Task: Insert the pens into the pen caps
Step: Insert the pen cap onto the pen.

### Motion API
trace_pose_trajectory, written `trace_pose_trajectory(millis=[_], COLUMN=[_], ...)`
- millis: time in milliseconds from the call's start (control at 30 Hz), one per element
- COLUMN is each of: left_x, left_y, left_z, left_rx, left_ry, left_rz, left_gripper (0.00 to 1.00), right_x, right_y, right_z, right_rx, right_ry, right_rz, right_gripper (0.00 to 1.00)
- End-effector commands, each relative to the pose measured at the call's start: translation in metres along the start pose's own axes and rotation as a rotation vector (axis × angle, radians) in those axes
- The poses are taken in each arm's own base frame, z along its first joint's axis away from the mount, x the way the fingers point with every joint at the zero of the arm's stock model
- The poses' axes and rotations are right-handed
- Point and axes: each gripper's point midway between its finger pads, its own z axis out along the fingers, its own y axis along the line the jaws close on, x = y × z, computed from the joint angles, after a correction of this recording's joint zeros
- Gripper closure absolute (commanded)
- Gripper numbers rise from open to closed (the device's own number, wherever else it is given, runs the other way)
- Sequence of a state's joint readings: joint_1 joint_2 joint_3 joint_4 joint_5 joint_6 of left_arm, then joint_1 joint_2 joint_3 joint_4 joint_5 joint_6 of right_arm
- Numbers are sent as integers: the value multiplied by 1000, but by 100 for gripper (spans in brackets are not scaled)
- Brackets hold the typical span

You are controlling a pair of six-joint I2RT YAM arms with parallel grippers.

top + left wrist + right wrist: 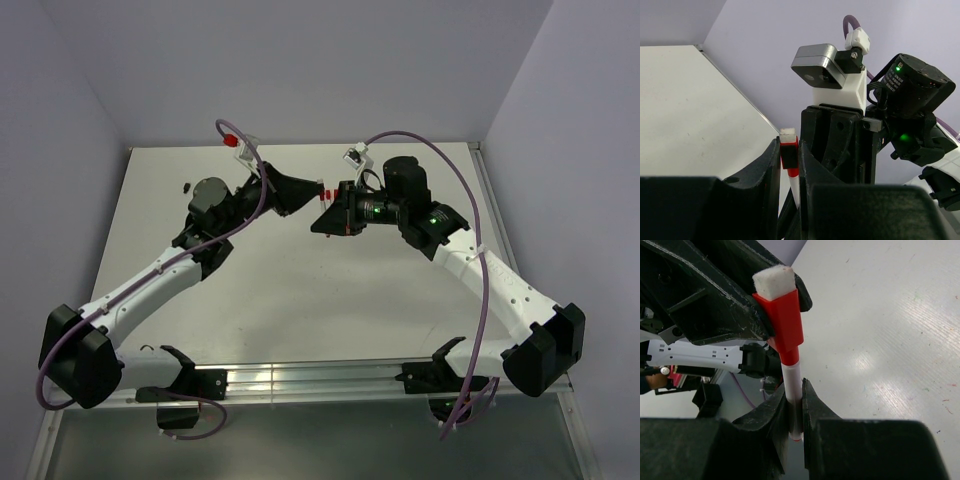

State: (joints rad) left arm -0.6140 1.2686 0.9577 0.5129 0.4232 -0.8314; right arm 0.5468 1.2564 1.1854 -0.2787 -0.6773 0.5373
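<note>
Above the middle of the table, the two grippers meet tip to tip. My left gripper is shut on a red pen cap with a white block at its end. A pen's white barrel runs out of the cap. My right gripper is shut on that white pen, which seems to sit in the red cap. The left gripper's black fingers clamp the cap from the upper left. From above, only a bit of the red cap shows between the left gripper and the right gripper.
A purple cable with a red plug tip arcs over the left arm near the back wall. A small dark object lies on the table at the left. An aluminium rail runs along the near edge between the arm bases.
</note>
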Motion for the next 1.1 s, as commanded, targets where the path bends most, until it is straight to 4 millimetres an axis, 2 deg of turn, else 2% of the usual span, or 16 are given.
trace_pose_trajectory(millis=[0,433,733,867,1067], left_x=[85,76,60,47,34], left_y=[-46,-46,-50,-53,-51], left_z=[-24,-19,-11,-9,-8], left_rx=[178,146,131,125,103], left_ry=[378,374,338,303,269], left_rz=[-76,-61,-15,2,19], left_gripper=[100,100,90,82,75], right_x=[-101,-96,-85,-84,-82], right_y=[45,50,55,59,62], right_z=[-24,-24,-18,-18,-19], right_rx=[-76,-87,-104,-112,-119], right_ry=[-362,-344,-303,-298,-297], right_rz=[-208,-229,-246,-260,-265], right_gripper=[100,100,100,100,100])
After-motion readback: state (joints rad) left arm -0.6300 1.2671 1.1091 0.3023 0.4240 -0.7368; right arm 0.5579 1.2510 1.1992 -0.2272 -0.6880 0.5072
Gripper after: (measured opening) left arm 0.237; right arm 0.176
